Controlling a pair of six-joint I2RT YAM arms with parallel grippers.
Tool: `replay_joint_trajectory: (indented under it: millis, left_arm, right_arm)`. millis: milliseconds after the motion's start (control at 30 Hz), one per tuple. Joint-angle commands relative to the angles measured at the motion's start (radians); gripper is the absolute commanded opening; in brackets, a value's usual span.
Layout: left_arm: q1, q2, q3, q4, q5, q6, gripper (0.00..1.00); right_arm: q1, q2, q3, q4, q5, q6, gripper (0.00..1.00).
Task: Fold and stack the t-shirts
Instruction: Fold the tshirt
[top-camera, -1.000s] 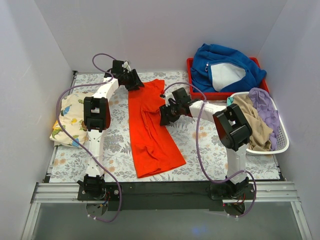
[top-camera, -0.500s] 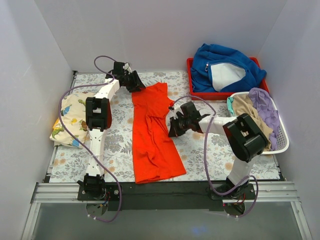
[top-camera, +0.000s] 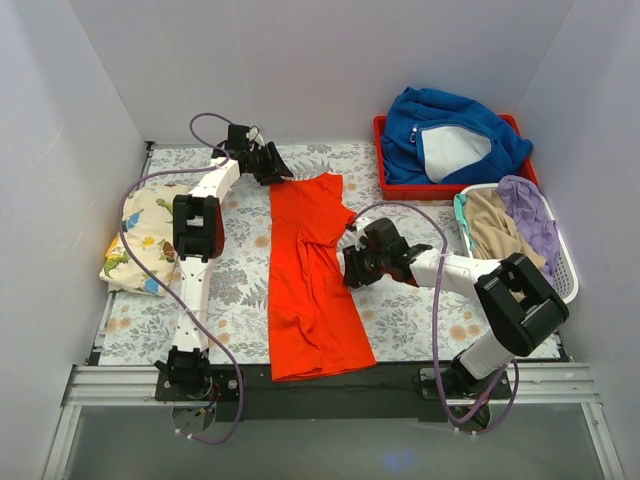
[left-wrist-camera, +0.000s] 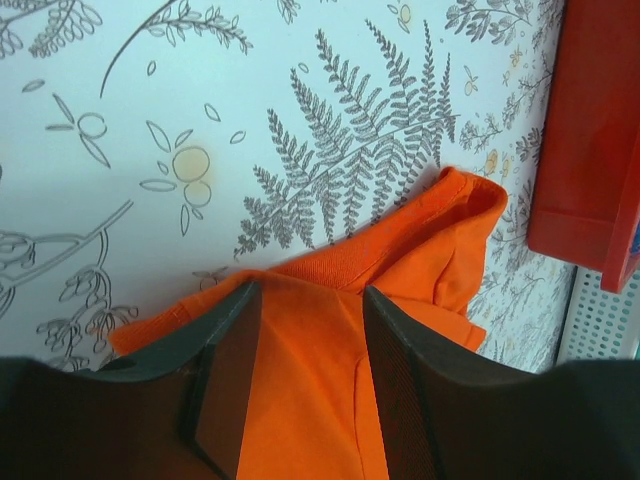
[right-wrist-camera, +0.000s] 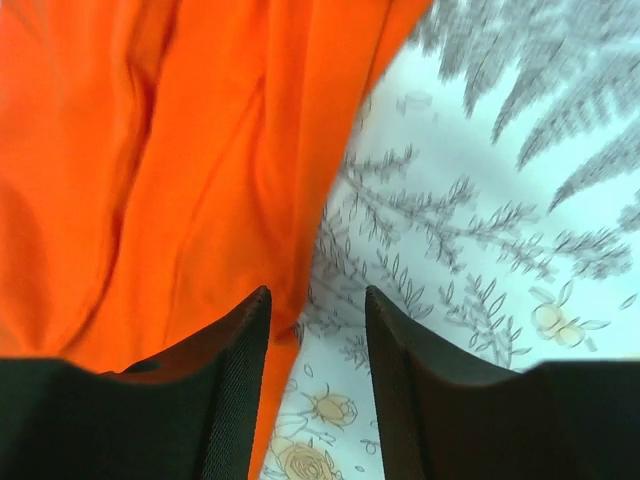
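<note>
since the earlier views my right arm has swung back toward the near edge, and the right gripper (right-wrist-camera: 318, 300) has slid nearer along the right side of the red shirt (top-camera: 305, 290). the garment's far end has shifted rightward, so it lies straighter. the left arm has barely stirred.

table (top-camera: 240, 290): patterned cover, bearing both shirts.
red shirt: a long narrow strip at centre, running from the far side to the near edge, sides apparently turned in, creases down its middle.
dino shirt (top-camera: 140, 240): a folded bundle at the left edge, well apart from the red one; i judge it finished and the base of the stack.
left gripper (left-wrist-camera: 308, 295): at the strip's far left corner, jaws parted with cloth lying flat between them; released, or at most pressing down.
right gripper: low at about mid-length of the right side, jaws parted astride the folded edge, nothing pinched.

step in hand, as i read it: squaring the strip before folding it end to end. to do it well i would first close the left on that far corner so the cloth cannot creep. then i would close the right on the edge with both layers in the bite and draw outward lightly to flatten the middle creases. too hard a tug would likely unroll the turned-in side. the far sleeve tip lies near the tray (left-wrist-camera: 590, 130) but apart from it; i would keep it so.
</note>
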Motion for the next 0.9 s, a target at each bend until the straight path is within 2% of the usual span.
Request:
replay_joint_trajectory:
  millis: [0,167,233,367,500,533,667,867]
  left_arm:
    - [0.005,-0.158,-0.043,-0.002,-0.020,0.034,0.44]
    - [-0.002,-0.286,-0.128,0.023,0.042,0.051,0.44]
    - [-0.014,-0.328,-0.163,0.015,0.127,0.060,0.44]
    - [-0.064,-0.353,-0.226,-0.078,0.120,0.170,0.44]
    - [-0.155,-0.327,-0.255,-0.181,-0.038,0.255,0.44]
    - [-0.173,-0.325,-0.269,-0.195,-0.127,0.264,0.44]
    - [-0.242,-0.313,-0.324,-0.181,-0.319,0.269,0.44]
    - [-0.249,-0.245,-0.267,-0.204,-0.409,0.289,0.44]
  right_arm:
    - [-0.002,-0.043,0.135,-0.054,0.068,-0.044,0.50]
    - [-0.002,-0.025,0.266,-0.132,0.091,-0.085,0.50]
    - [-0.002,-0.033,0.276,-0.134,0.103,-0.085,0.50]
    - [-0.002,-0.065,0.264,-0.137,0.108,-0.085,0.51]
    - [-0.002,-0.112,0.237,-0.146,0.130,-0.079,0.51]
    - [-0.002,-0.123,0.235,-0.154,0.137,-0.079,0.51]
    - [-0.002,-0.198,0.201,-0.168,0.148,-0.064,0.52]
    - [-0.002,-0.307,0.143,-0.197,0.139,-0.038,0.53]
